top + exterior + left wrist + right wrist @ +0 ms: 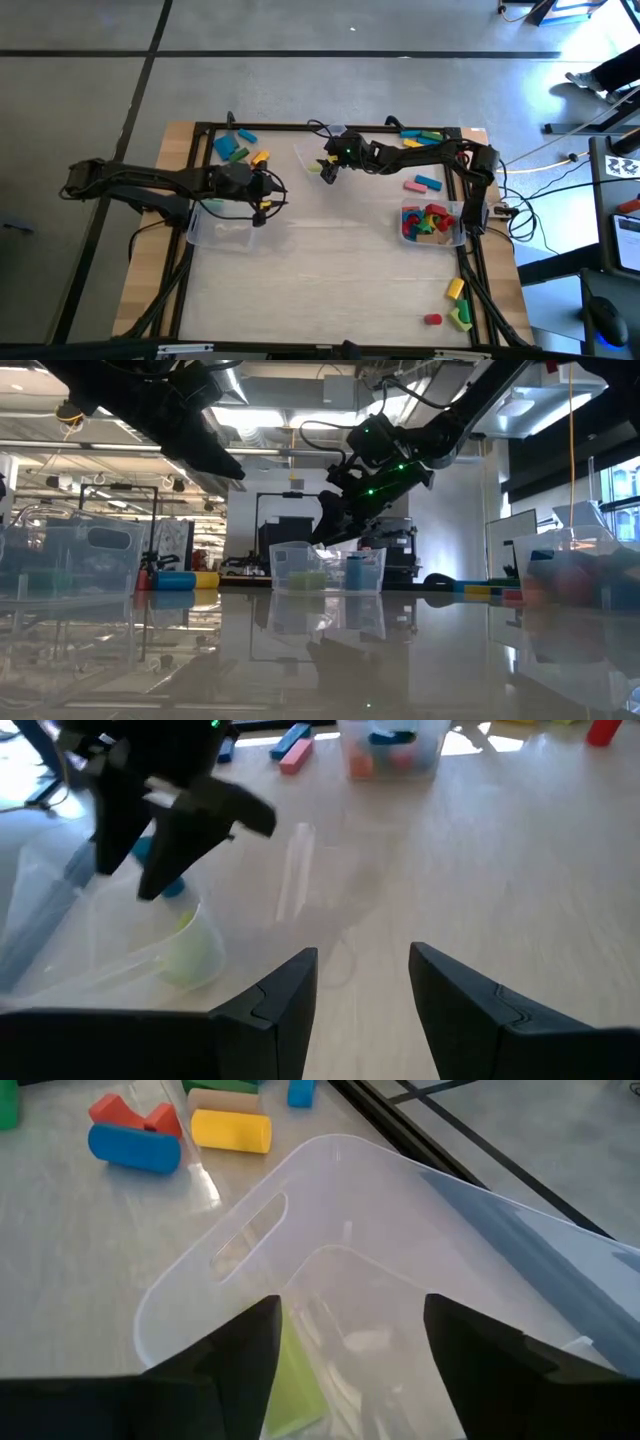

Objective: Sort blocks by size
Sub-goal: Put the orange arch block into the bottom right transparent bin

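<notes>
My right gripper (327,172) (350,1350) hangs open over a clear bin (330,1210) at the table's far middle. A pale green block (297,1380) lies in that bin under its fingers; the left wrist view shows the green block (190,945) below the right gripper (160,870), apart from it. My left gripper (265,200) (363,985) is open and empty, held above the table at the far right corner of another clear bin (220,225). Loose blocks lie at the far left (238,148), far right (420,135) and near right (455,300).
A third clear bin (432,222) at the right holds several red, blue and green blocks. A pink and a blue bar (425,183) lie beside it. A black frame (300,127) runs along the table's far edge. Bare tabletop spreads across the near middle.
</notes>
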